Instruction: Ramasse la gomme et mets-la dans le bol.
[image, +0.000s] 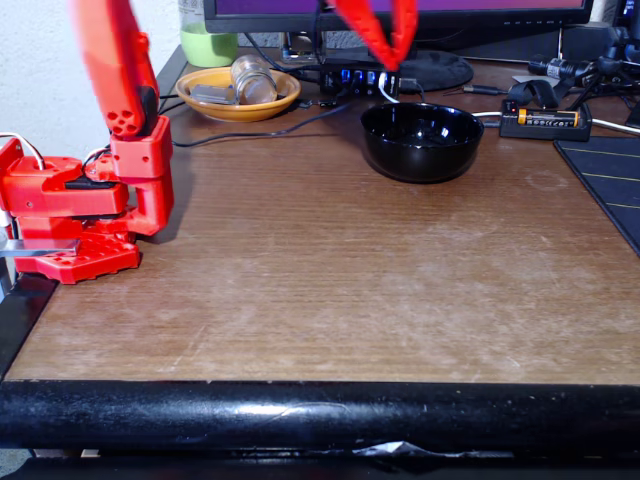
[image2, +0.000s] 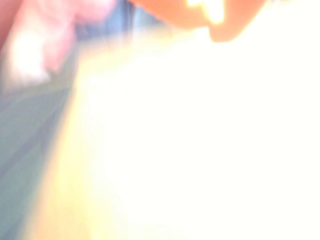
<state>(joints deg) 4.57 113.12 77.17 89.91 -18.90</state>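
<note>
The glossy black bowl (image: 421, 141) stands at the back of the wooden table (image: 330, 290), right of centre in the fixed view. My red gripper (image: 393, 63) hangs from the top edge just above the bowl's far rim, its two fingers converging to a point. The small white piece (image: 386, 88) below the tips is a USB cable on the table behind; the gripper holds nothing. The wrist view is a washed-out blur with an orange finger (image2: 225, 20) at its top; nothing else there can be made out.
The arm's red base (image: 85, 215) sits at the table's left edge. A shallow orange dish (image: 238, 95) with a glass jar lies at the back left. Cables, a USB hub (image: 350, 78), a battery holder (image: 545, 120) and a monitor crowd the back; a black mat (image: 610, 180) lies right.
</note>
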